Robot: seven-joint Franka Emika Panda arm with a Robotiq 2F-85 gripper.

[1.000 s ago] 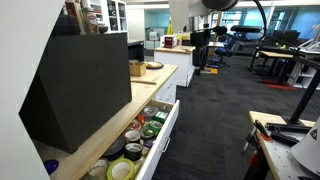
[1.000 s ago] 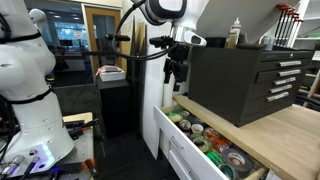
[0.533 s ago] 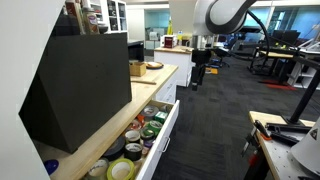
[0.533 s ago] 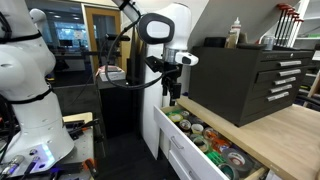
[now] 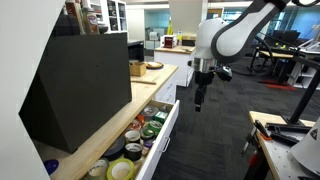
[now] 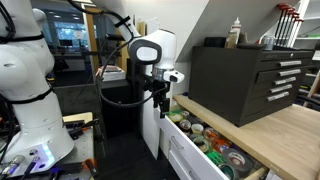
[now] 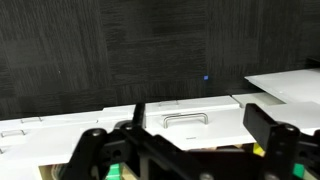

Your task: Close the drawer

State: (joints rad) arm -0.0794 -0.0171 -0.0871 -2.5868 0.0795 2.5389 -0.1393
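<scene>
The white drawer under the wooden countertop stands pulled far out, full of tape rolls and small tins. It also shows in an exterior view. My gripper hangs fingers-down over the carpet, out in front of the drawer's front panel and apart from it; it also shows in an exterior view. In the wrist view the drawer front with its metal handle lies below my gripper, whose fingers are spread apart and hold nothing.
A big black cabinet sits on the wooden countertop above the drawer. A white robot stands beside a dark cart. A workbench corner is near the carpeted aisle.
My arm has swung down and away from the countertop, out over the carpet in front of the open drawer. The drawer has not moved.
</scene>
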